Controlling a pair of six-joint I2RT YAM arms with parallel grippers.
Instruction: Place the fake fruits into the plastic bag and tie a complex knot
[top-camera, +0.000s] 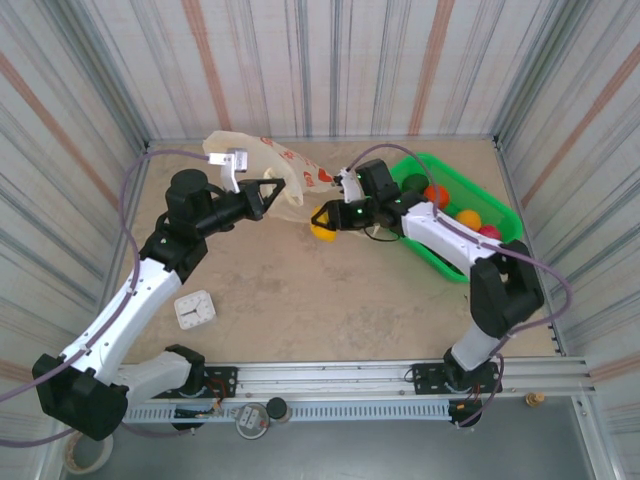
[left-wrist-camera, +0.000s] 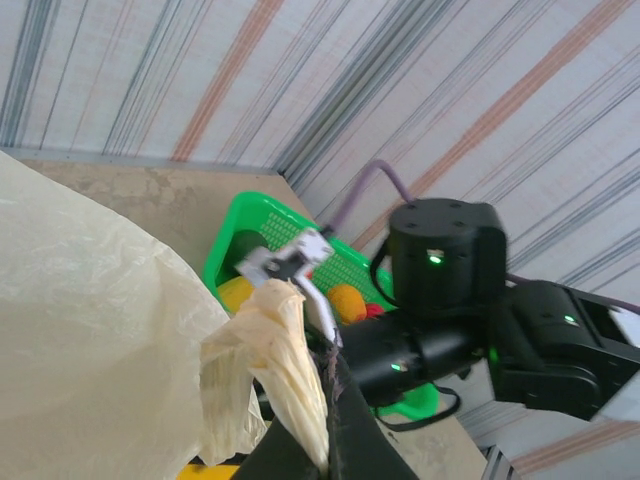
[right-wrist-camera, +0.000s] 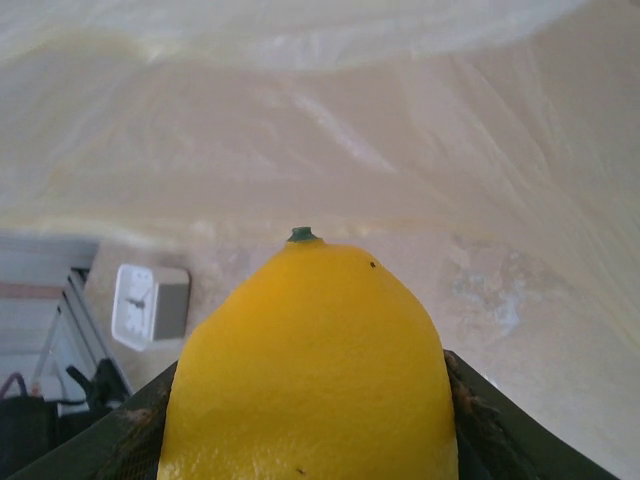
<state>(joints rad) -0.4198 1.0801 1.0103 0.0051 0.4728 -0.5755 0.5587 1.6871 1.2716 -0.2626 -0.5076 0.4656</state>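
A yellow fake fruit (right-wrist-camera: 310, 370) is gripped between the part-spread jaws of the right gripper (top-camera: 324, 217), close against the plastic bag (top-camera: 287, 166), whose bunched handle (left-wrist-camera: 290, 370) is pinched by the closed left gripper (top-camera: 272, 191), with other fake fruits (top-camera: 468, 218) left in the green basket (top-camera: 441, 262) rightward.

The beige, mottled stone-look table (top-camera: 300, 300) is enclosed on three sides by white panel walls (top-camera: 330, 60) striped vertically in grey, blue and rust-orange. A silver metal rail (top-camera: 340, 378) is fixed along the near edge. A small white square clock (top-camera: 195, 309) is laid on the table. The scene is evenly, softly lit.
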